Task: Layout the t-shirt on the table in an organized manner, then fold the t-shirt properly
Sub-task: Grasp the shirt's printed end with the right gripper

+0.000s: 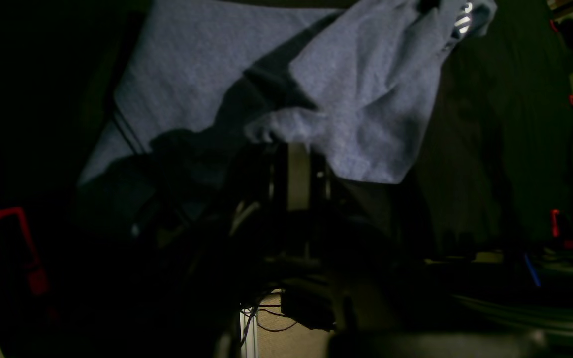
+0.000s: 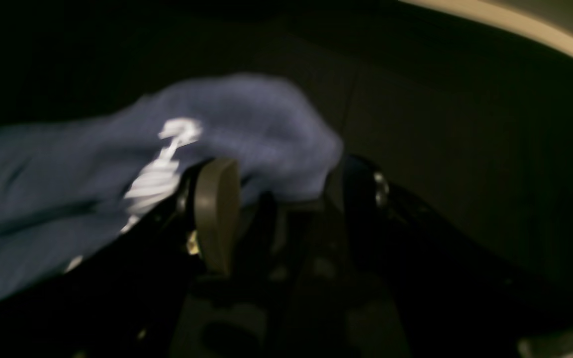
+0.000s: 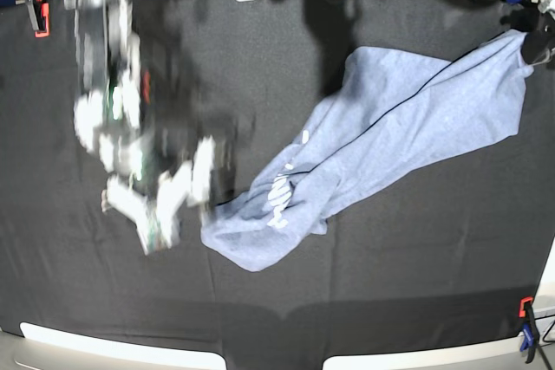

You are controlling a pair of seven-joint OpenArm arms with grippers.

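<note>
A blue-grey t-shirt (image 3: 408,127) lies stretched and rumpled across the black table (image 3: 260,301), running from about two o'clock in the overhead view down toward the centre. The left gripper (image 3: 531,41), at two o'clock, pinches one corner of the shirt with its fingers pressed together. The right gripper (image 3: 186,184), blurred at nine o'clock, has its fingers spread just beside the shirt's bunched lower end. Spreading appears unfinished; folding has not begun.
</note>
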